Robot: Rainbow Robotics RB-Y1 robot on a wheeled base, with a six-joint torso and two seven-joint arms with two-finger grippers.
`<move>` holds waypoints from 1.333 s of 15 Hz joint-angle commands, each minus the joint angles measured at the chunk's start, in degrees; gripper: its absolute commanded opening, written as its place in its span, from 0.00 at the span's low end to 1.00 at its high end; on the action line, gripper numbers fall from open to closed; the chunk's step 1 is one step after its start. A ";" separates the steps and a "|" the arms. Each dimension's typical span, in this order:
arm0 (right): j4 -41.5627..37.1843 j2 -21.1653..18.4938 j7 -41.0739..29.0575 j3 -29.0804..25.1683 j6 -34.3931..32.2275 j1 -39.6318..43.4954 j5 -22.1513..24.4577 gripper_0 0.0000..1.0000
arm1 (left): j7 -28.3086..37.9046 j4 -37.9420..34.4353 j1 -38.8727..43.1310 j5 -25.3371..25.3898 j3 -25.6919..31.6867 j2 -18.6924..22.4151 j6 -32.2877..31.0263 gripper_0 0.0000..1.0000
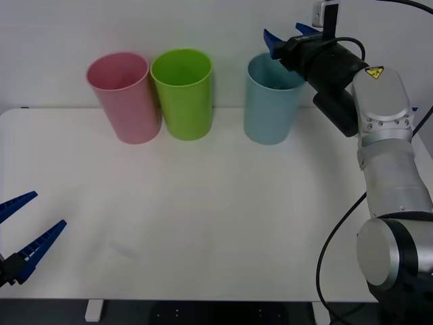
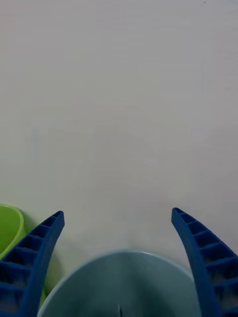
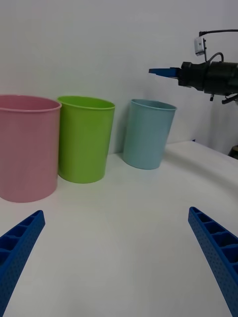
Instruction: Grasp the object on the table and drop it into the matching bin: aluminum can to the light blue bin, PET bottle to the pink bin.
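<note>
Can: a dark shape lies inside the light blue bin (image 1: 270,101), too dim to identify. The right gripper (image 1: 287,37) hangs above that bin's rim with its blue fingers spread and nothing between them. The bin stands at the back of the white table (image 1: 203,217), apart from the lime green bin (image 1: 183,95), which stands just beside the pink bin (image 1: 125,98). The left gripper (image 1: 24,230) is held in the air at the table's near left edge, fingers spread and empty.

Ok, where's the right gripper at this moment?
In the front view the right gripper hangs open above the light blue bin, at the table's back, right of centre, rightmost of the three bins.
</note>
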 commanded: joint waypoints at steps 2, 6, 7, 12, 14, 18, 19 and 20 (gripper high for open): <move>-0.03 -0.28 0.43 -0.02 -0.46 0.12 -0.70 1.00 | 0.00 0.00 0.00 0.00 0.00 0.00 0.00 1.00; -1.88 -1.95 1.22 1.48 -3.19 2.49 -5.09 1.00 | 0.00 0.00 0.00 0.00 0.00 0.00 0.00 1.00; -3.55 -2.39 1.13 2.62 -3.19 3.72 -6.15 1.00 | 0.00 0.00 0.00 0.00 0.00 0.00 0.00 1.00; -12.43 -4.23 0.43 3.15 -9.95 10.66 -8.87 1.00 | 0.00 0.00 0.00 0.00 0.00 0.00 0.00 1.00; -14.45 -5.73 0.43 3.41 -12.68 12.95 -11.07 1.00 | 0.00 0.00 0.00 0.00 0.00 0.00 0.00 1.00; -20.60 -9.07 0.34 3.85 -16.55 19.63 -16.08 1.00 | 0.00 0.00 0.00 0.00 0.00 0.00 0.00 1.00; -21.92 -9.94 0.25 4.12 -17.34 21.12 -17.48 1.00 | 0.00 0.00 0.00 0.00 0.00 0.00 0.00 1.00; -23.41 -10.91 0.34 4.20 -18.39 22.79 -18.54 1.00 | 0.00 0.00 0.00 0.00 0.00 0.00 0.00 1.00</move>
